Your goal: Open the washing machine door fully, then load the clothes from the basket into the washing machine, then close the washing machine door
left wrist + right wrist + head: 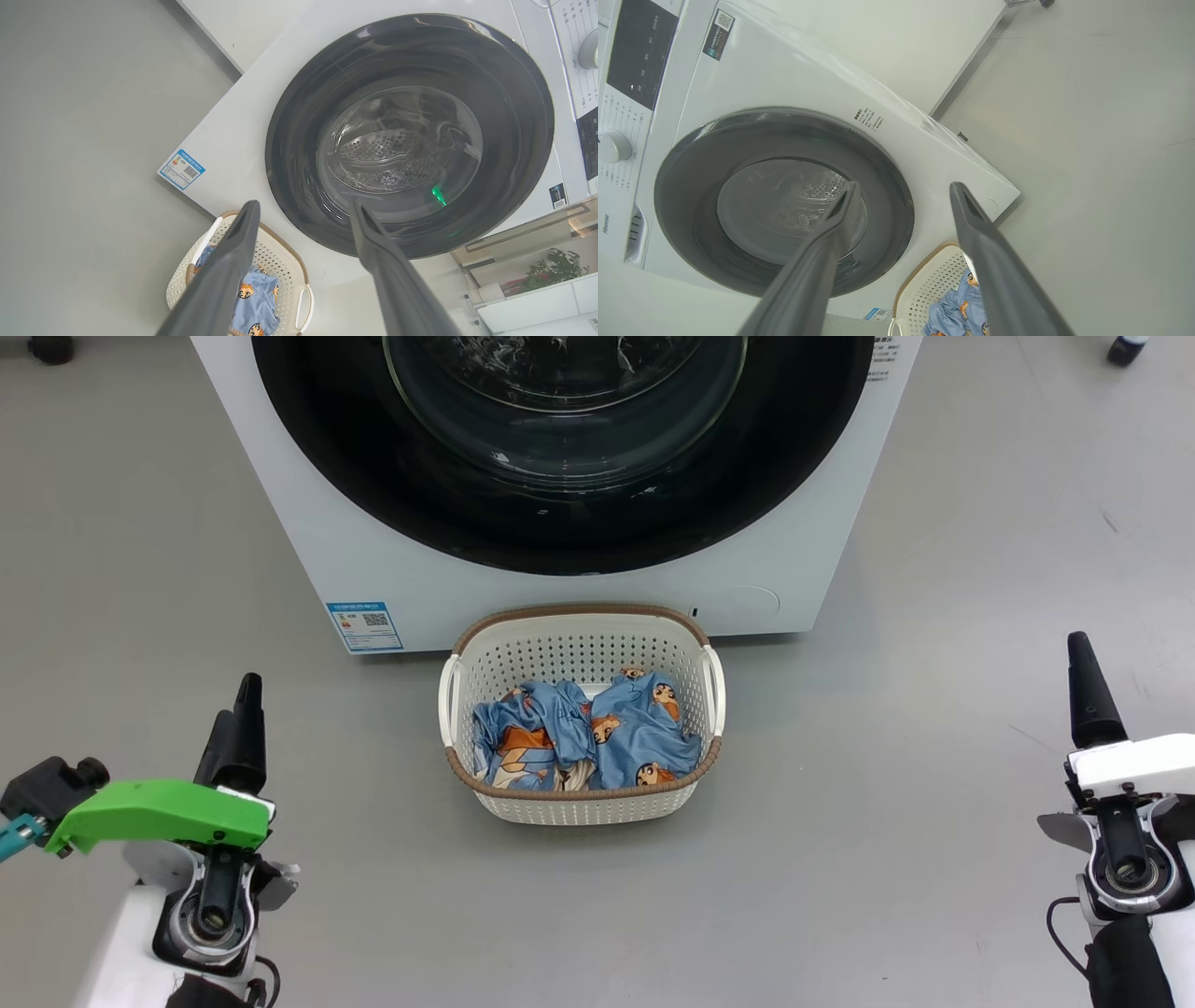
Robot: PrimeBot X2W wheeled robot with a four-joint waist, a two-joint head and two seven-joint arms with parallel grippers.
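The left gripper hangs with its fingers spread wide, holding and touching nothing. At centre, the basket sits on the floor just before the washer, with the clothes inside. The door is shut. The right gripper is likewise spread wide and empty.

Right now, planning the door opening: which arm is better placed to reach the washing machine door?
Probably left. Both tools are open and empty, but the left tool lines up with the washing machine door's left rim, while the right tool stands past the washing machine's side. Handle side unclear.
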